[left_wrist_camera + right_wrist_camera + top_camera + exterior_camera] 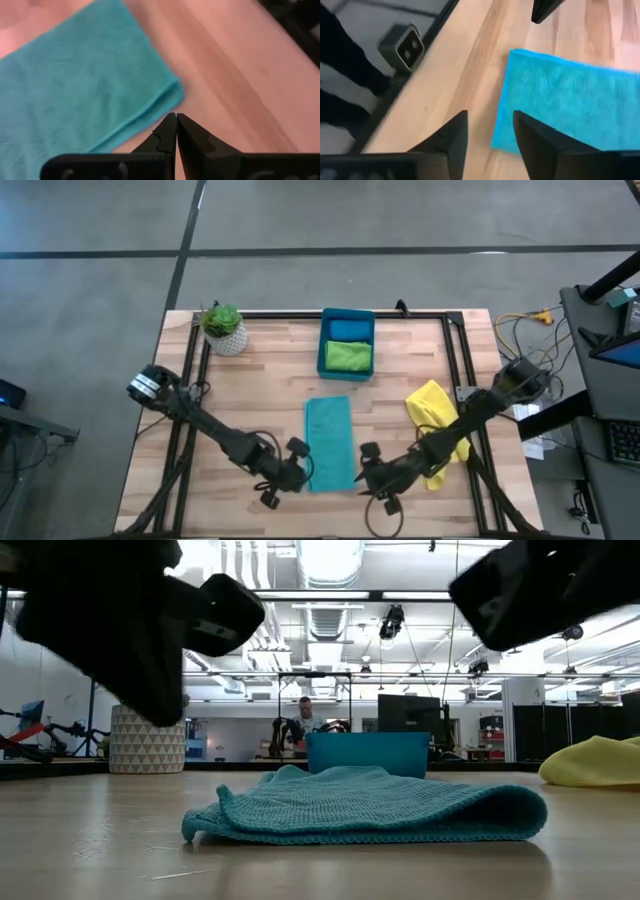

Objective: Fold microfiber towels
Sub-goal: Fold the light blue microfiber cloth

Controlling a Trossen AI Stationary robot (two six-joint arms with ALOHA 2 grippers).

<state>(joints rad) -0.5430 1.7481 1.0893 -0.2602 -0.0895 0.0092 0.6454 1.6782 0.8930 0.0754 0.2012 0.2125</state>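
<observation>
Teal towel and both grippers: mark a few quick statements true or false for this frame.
1. The teal towel lies folded on the table. True.
2. The left gripper is open. False: it is shut, holding nothing.
3. The right gripper grips the teal towel. False: it is open, just off the towel's edge.
4. The yellow towel is in the bin. False: it lies on the table by the right arm.
5. The bin holds a blue towel and a green towel. True.
</observation>
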